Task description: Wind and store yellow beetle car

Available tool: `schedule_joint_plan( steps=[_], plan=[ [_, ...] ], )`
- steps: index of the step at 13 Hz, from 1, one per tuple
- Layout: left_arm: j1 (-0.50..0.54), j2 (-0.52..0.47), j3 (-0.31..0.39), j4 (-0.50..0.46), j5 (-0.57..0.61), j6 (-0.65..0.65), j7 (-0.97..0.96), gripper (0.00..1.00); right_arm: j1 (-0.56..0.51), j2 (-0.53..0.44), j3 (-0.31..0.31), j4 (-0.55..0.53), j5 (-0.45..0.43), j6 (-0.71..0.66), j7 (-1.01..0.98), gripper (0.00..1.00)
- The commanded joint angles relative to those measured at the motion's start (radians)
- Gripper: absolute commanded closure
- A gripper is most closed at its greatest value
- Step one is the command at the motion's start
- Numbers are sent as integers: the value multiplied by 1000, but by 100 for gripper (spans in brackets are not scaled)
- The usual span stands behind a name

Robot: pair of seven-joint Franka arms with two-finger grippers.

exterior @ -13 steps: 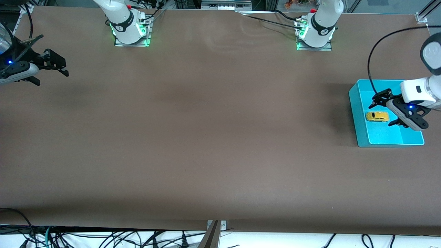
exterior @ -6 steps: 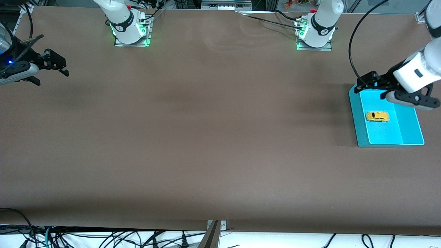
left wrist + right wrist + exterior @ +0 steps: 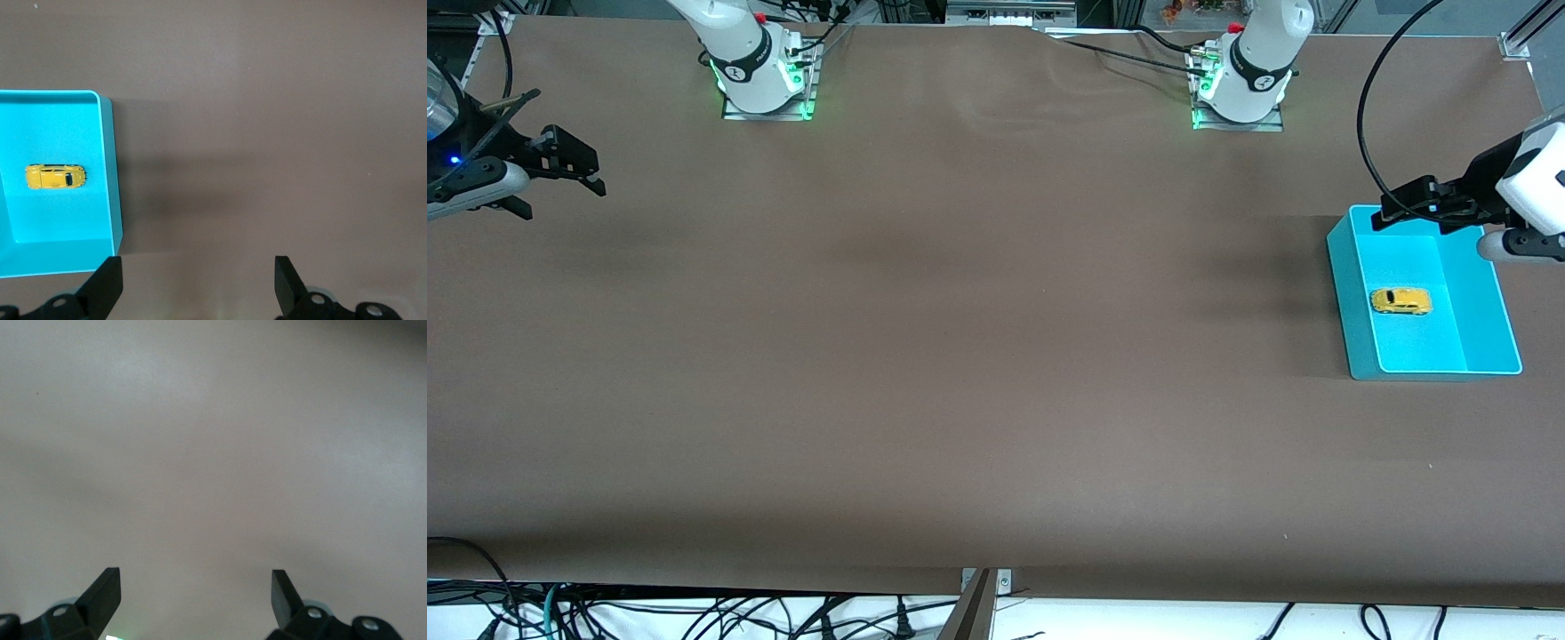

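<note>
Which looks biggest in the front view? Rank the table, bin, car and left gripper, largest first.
1. Table, filling most of the view.
2. Bin.
3. Left gripper, raised over the bin's rim, so it sits nearer the camera and may look bigger than it is.
4. Car, inside the bin.

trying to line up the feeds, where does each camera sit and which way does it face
Front view: high across the table, facing both arm bases; shows the left gripper over the cyan bin and the waiting right gripper.
Left wrist view: on the left wrist, looking down past its open fingers.
Right wrist view: bare table between open fingers.
Shared: front and left wrist views both show the yellow beetle car in the bin.
</note>
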Motion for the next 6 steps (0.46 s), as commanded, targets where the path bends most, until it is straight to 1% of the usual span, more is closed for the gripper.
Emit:
schedule_joint_plan(
  steps=[1,6],
  plan=[
    [-18,23,10,21,30,-19,31,0,3,0,-1,15,-12,-22,8,0],
    [-15,32,10,26,30,-21,33,0,3,0,-1,15,-12,-22,6,0]
  ],
)
